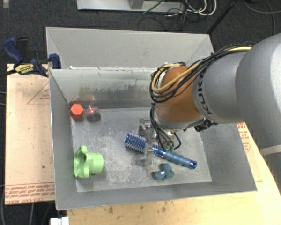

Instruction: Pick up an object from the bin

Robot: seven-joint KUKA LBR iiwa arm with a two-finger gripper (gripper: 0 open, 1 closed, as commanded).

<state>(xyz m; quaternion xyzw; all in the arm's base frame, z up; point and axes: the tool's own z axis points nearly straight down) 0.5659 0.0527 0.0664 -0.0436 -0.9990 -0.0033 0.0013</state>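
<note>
The jaws, whether open or closed unclear, hung at lower centre over a blue plastic brush (176, 159) with bristly head and smooth round handle.

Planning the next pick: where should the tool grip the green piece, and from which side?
On the green piece, likely its rounded barrel, from straight above: it lies on its side, clear of other things, wider end toward the bin wall.
</note>
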